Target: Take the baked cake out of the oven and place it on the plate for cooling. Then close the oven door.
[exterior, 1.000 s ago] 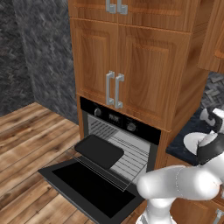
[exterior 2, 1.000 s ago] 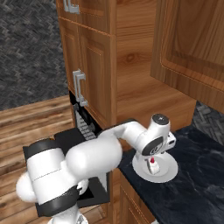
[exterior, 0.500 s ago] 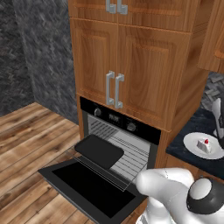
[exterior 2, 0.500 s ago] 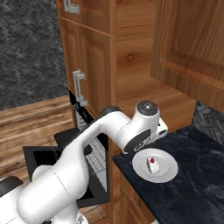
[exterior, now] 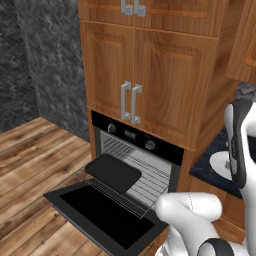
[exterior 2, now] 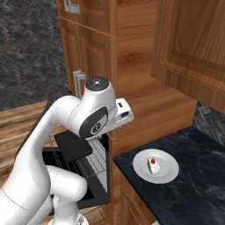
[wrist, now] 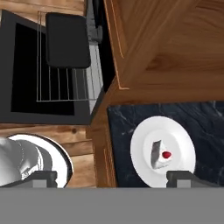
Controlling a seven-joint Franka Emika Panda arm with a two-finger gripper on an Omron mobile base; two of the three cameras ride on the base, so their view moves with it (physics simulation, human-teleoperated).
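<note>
white cake (wrist: 160, 154) with its red dot already sits on the plate (wrist: 140, 144), which rests on the dark worktop (exterior 2: 193, 184) to the right of the oven (exterior: 135, 160). the gripper (wrist: 113, 178) is open and empty, high above the plate, its tips standing wide apart. what is left, i judge, is the oven door (exterior: 100, 215). it hangs down flat and open, low and to the left of the gripper, with the black tray (exterior: 113, 172) on the pulled-out rack (exterior: 145, 182) above it. its long edge runs across the oven front, so the arm must come down and left to lift it.
</note>
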